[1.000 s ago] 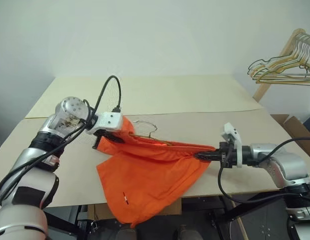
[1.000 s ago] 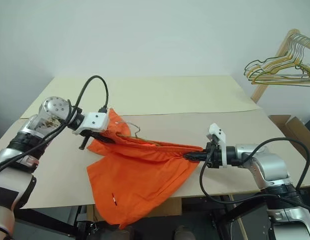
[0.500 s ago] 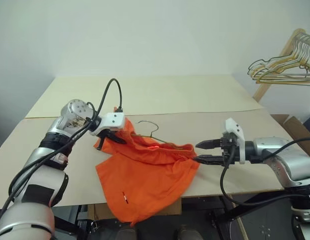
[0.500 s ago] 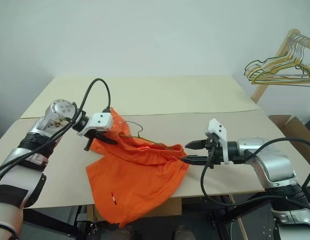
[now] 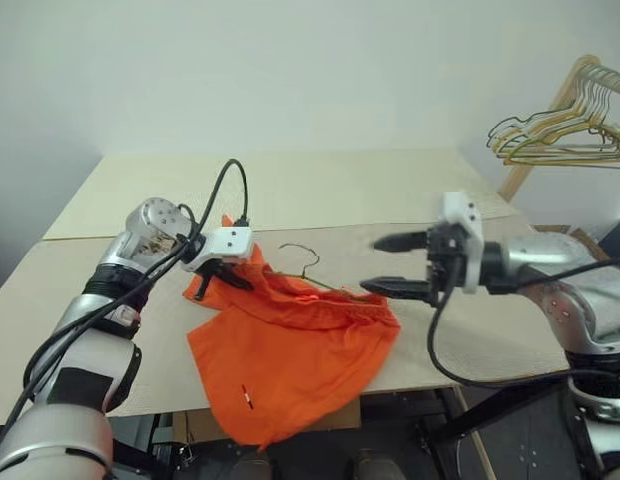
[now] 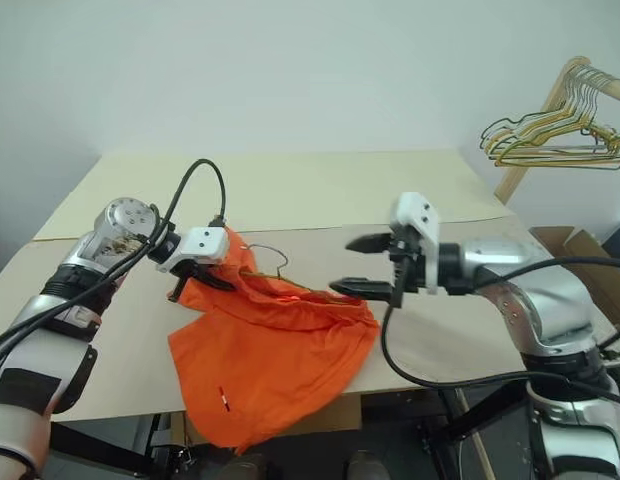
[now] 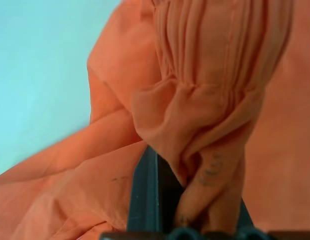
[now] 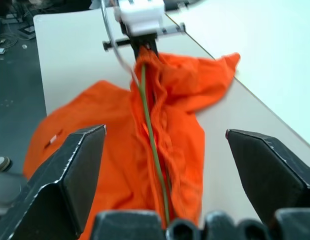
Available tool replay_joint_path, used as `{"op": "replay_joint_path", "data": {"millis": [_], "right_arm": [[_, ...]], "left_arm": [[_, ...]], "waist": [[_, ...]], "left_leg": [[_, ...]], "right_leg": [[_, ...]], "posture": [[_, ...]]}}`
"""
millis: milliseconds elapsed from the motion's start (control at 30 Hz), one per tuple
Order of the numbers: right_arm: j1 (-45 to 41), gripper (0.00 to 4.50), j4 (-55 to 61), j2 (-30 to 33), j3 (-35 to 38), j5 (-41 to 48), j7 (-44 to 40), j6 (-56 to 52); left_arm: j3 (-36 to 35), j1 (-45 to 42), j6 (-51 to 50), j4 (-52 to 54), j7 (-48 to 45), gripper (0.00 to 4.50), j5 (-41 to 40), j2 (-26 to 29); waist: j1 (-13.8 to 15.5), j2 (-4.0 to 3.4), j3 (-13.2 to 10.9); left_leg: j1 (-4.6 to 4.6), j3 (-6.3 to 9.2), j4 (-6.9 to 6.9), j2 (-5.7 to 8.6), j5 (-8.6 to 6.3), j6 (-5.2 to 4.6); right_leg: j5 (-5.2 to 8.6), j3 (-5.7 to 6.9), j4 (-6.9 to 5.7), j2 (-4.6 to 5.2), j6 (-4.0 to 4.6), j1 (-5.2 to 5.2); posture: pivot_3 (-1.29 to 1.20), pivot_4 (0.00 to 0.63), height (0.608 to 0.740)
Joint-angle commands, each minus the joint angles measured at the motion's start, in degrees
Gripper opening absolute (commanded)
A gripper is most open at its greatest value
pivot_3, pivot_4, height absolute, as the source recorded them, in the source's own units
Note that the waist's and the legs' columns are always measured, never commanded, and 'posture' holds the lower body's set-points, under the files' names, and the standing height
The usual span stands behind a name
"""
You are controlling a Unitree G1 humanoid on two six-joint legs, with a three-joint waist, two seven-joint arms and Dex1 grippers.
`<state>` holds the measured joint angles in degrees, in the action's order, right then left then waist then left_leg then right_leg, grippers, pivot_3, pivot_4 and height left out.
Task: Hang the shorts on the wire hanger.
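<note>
Orange shorts (image 5: 290,350), one pair, pinched in the left hand (image 5: 222,272); one wire hanger (image 8: 151,135); right hand (image 5: 392,264) spread

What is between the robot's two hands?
The orange shorts with the wire hanger running through them, from the left hand toward the open right hand.

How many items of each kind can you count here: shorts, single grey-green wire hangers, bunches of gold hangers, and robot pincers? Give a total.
Shorts: 1
Wire hanger: 1
Bunch of gold hangers: 1
Pincers: 2, left pincer and right pincer
Total: 5
</note>
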<state>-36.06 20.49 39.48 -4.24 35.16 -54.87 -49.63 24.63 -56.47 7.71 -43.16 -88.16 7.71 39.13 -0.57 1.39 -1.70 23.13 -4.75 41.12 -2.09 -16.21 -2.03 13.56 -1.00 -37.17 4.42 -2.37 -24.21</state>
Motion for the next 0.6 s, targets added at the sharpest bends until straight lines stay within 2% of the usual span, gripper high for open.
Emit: {"op": "replay_joint_path", "data": {"millis": [33,400,500,600], "right_arm": [[-4.39,4.46,0.39,-4.04,-3.12,-0.39,4.82,-3.63],[-8.76,4.46,-7.11,-12.58,-16.37,-11.23,10.85,-2.01],[-9.65,3.86,-10.24,-14.90,-17.28,-13.44,12.24,-1.90],[-9.91,2.86,-11.21,-16.32,-16.59,-13.46,11.56,-1.62]], "left_arm": [[1.27,-2.63,1.05,-0.71,1.88,0.00,4.70,0.70],[-0.45,-4.22,0.64,-2.00,2.02,0.00,5.30,-0.87],[-0.74,-3.88,0.36,-1.47,1.78,0.00,5.05,-0.71],[-0.98,-3.39,0.10,-0.79,1.39,0.00,4.81,-0.38]], "waist": [[-0.13,0.00,0.00],[-0.31,0.00,0.00],[-0.34,0.00,0.00],[-0.25,0.00,0.00]], "left_leg": [[0.02,-0.01,0.00,0.00,0.00,0.00],[0.09,-0.01,0.02,0.00,0.00,0.00],[0.08,0.00,0.01,0.00,0.00,0.00],[0.11,0.00,0.01,0.00,0.00,0.00]], "right_leg": [[0.00,0.00,0.00,0.00,0.00,-0.01],[0.00,0.06,0.00,0.02,0.00,-0.06],[0.00,0.06,-0.02,0.02,0.00,-0.06],[0.00,0.07,0.00,0.03,-0.01,-0.06]], "posture": [[-0.01,0.000,0.740],[0.00,0.000,0.740],[0.00,0.000,0.740],[0.01,0.000,0.740]]}}
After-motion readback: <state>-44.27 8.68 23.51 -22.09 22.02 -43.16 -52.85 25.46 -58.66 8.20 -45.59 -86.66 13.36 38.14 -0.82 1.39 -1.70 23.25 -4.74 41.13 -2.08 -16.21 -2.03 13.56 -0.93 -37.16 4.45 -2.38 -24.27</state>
